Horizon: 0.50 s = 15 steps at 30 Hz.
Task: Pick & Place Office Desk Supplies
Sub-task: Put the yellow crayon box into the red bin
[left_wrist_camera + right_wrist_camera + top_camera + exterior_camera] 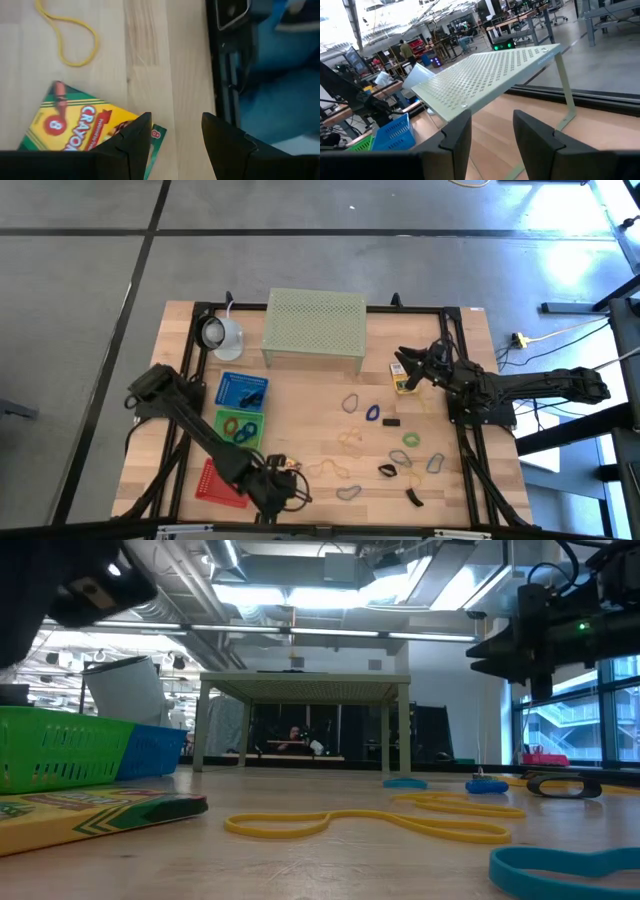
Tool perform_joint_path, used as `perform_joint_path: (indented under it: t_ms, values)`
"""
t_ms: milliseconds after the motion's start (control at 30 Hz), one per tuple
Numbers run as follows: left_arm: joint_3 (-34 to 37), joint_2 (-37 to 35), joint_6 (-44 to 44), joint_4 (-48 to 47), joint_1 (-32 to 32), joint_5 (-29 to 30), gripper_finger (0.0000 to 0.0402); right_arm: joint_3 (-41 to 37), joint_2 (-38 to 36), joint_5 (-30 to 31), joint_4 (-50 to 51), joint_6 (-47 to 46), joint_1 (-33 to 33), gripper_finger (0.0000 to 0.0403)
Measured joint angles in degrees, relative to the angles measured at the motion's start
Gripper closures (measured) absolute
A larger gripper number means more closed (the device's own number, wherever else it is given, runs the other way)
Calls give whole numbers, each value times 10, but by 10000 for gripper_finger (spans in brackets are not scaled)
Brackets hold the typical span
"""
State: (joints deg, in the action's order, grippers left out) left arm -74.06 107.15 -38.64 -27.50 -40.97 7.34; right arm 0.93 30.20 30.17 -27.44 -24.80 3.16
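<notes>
Two yellow boxes [404, 376], three baskets [241, 391]; left gripper [172, 145] open, empty at near edge; right gripper [492, 135] parted, empty

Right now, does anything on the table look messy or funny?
Yes. Colourful rubber bands and small black clips lie scattered loose across the bare wood instead of in the green basket or blue basket. A crayon box sits crooked near the front edge.

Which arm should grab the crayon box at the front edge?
Left. The left hand hangs open right over the crayon box at the table's front edge. The right hand is far back beside the mesh stand, above the other yellow box.
</notes>
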Motion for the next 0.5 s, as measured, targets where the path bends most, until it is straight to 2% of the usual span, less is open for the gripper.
perform_joint_path:
  t_ms: [200,400,500]
  values:
    - [-71,37,0,-97,-6,-30,233,0,0,0,36,-3,0,257]
    - [-80,38,53,-237,-20,5,233,0,0,-4,50,-39,0,256]
    - [-75,45,14,-232,-22,-7,233,0,0,-24,43,-48,0,256]
